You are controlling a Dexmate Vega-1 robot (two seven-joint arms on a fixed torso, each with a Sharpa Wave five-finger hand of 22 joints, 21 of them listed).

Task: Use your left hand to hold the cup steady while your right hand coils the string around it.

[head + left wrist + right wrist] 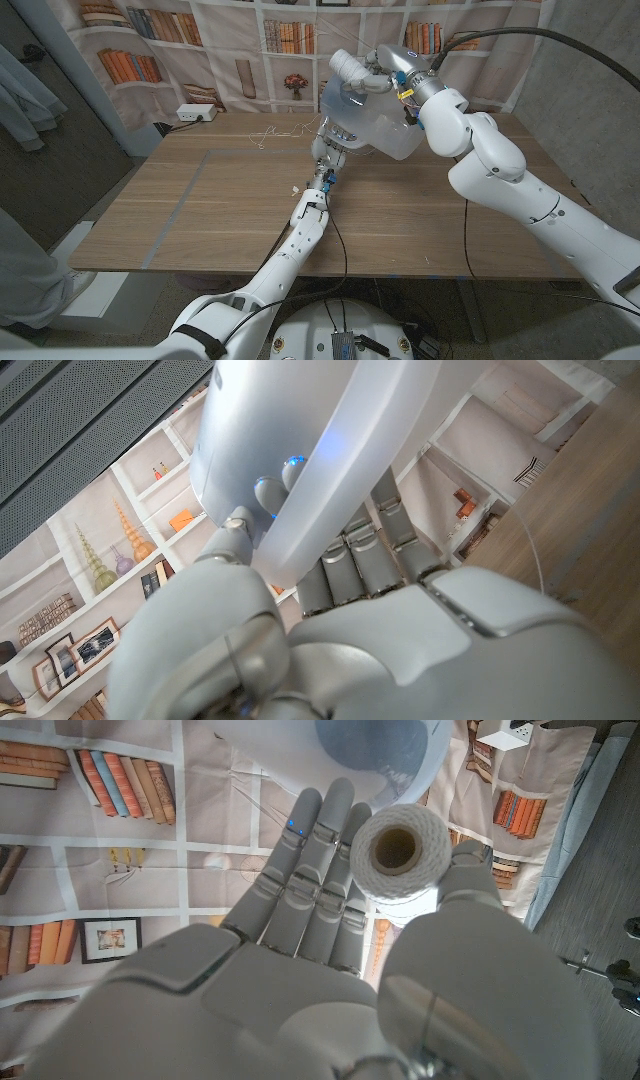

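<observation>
One cup (372, 122), one string spool (398, 853)

the cup (375, 125) is cloudy, see-through plastic, smooth. the string spool (399, 855) is rough white twine. the table (200, 210) is matt wood.

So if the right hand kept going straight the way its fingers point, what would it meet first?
Probably the translucent cup: the right hand, holding the string spool, points its fingers at it, though depth is unclear.
</observation>
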